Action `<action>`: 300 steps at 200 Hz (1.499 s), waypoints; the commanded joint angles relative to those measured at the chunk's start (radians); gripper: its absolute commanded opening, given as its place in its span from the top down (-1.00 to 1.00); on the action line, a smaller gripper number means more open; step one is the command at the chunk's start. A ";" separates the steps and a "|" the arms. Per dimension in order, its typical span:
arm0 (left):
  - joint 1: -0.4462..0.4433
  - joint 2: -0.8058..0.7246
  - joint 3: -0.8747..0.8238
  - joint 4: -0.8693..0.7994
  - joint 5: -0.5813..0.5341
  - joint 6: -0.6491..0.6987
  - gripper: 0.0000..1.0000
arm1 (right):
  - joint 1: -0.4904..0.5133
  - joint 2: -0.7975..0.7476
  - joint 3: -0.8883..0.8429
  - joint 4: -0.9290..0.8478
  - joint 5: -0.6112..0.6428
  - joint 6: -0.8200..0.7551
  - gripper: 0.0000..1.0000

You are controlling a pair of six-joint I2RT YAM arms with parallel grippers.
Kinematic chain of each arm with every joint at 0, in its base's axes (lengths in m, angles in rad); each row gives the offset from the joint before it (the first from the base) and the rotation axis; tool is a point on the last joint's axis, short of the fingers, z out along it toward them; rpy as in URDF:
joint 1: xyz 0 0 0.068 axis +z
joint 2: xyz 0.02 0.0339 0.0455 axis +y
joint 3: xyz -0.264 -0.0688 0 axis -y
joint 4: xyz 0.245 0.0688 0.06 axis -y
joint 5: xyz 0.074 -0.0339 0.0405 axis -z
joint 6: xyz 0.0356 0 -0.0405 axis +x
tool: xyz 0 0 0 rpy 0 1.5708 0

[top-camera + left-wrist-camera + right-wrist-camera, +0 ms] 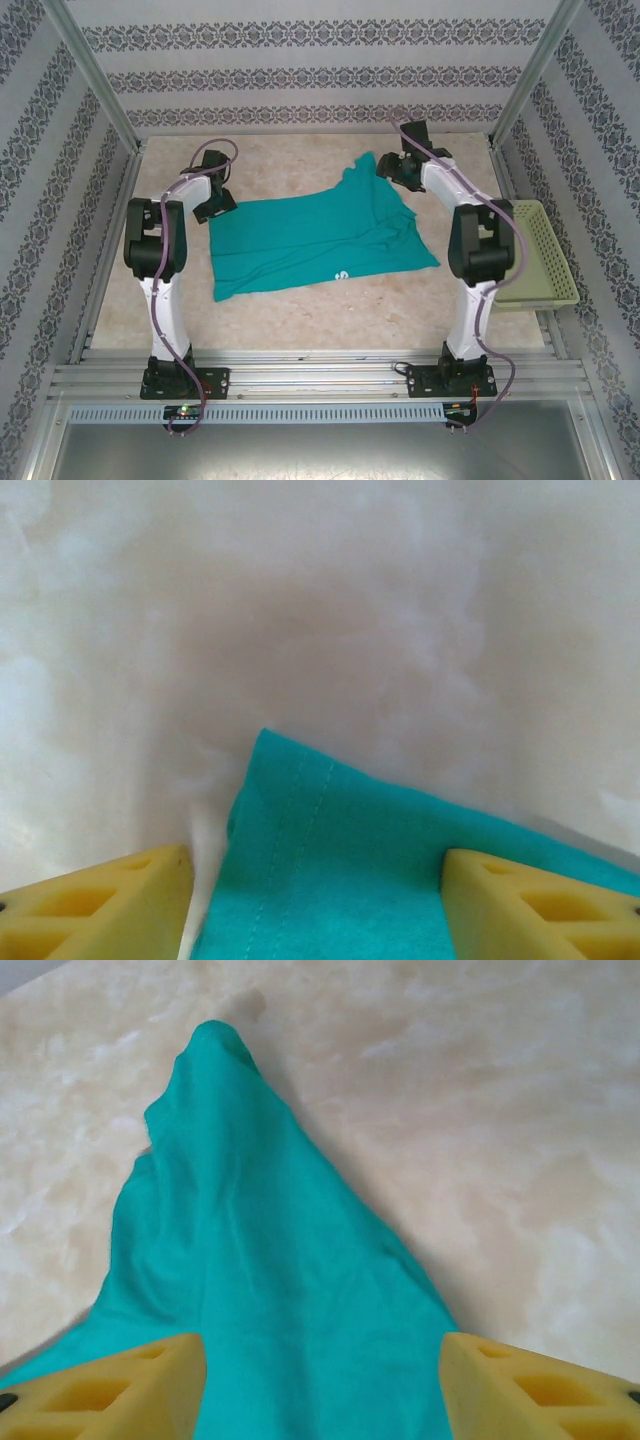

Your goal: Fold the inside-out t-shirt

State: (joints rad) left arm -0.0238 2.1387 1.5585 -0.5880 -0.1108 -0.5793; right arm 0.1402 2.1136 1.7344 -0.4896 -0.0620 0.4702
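1. Soft, even light is falling from above in the top view, leaving the desk [300, 305] bright and pale with no hard glare.
2. The t-shirt [310, 240] is casting only a thin, faint shadow along its near edge there.
3. In the left wrist view the desk is looking washed out and hazy, its marbling blurring into soft patches.
4. The t-shirt's stitching is showing fairly crisply there, while the yellow fingers [90, 905] of the left hand [315, 860] are looking soft at the bottom corners.
5. In the right wrist view the t-shirt is throwing a soft grey shadow along its right side, and the desk is glowing brightest toward the left.
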 commanded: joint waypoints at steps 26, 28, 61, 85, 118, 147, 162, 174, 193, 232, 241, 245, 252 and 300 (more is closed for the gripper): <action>0.016 0.065 0.031 -0.043 0.062 0.028 -0.19 | 0.010 0.270 0.372 -0.239 -0.056 -0.032 -0.25; 0.017 0.068 0.034 -0.044 0.064 0.028 -0.18 | 0.013 0.276 0.379 -0.241 -0.059 -0.030 -0.24; 0.016 0.086 0.046 -0.049 0.087 0.033 -0.06 | 0.064 0.304 0.359 -0.238 -0.044 -0.020 -0.18; 0.015 0.086 0.044 -0.052 0.103 0.033 -0.02 | 0.073 0.304 0.309 -0.261 -0.009 0.030 -0.07; 0.009 0.082 0.021 -0.047 0.115 0.030 -0.01 | 0.069 0.250 0.147 -0.242 0.025 0.089 0.04; -0.003 0.055 -0.022 -0.029 0.123 0.026 -0.01 | 0.074 0.142 -0.053 -0.138 -0.019 0.128 0.12; -0.009 0.029 -0.057 -0.016 0.120 0.024 -0.01 | 0.082 0.080 -0.145 -0.111 -0.003 0.152 0.12; -0.013 0.002 -0.091 -0.001 0.124 0.021 -0.02 | 0.087 0.017 -0.237 -0.074 0.007 0.169 0.11; -0.018 -0.044 -0.157 0.032 0.126 0.018 -0.02 | 0.091 -0.096 -0.408 0.009 0.007 0.191 0.12; -0.045 -0.128 -0.295 0.107 0.134 0.017 -0.03 | 0.099 -0.290 -0.662 0.100 0.008 0.236 0.12; -0.052 -0.149 -0.323 0.120 0.137 0.014 -0.03 | 0.099 -0.327 -0.710 0.109 0.012 0.243 0.11; -0.056 -0.158 -0.337 0.126 0.137 0.014 -0.03 | 0.100 -0.341 -0.728 0.111 0.011 0.245 0.11; -0.063 -0.175 -0.362 0.139 0.137 0.012 -0.02 | 0.102 -0.371 -0.758 0.119 0.016 0.252 0.11; -0.086 -0.270 -0.425 0.130 0.093 0.021 -0.05 | 0.077 -0.506 -0.801 0.100 0.032 0.226 0.10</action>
State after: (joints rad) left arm -0.0921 1.8889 1.1564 -0.3435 -0.0509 -0.5625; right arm 0.2264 1.6543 0.9100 -0.3840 -0.0555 0.7048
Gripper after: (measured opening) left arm 0.520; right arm 0.446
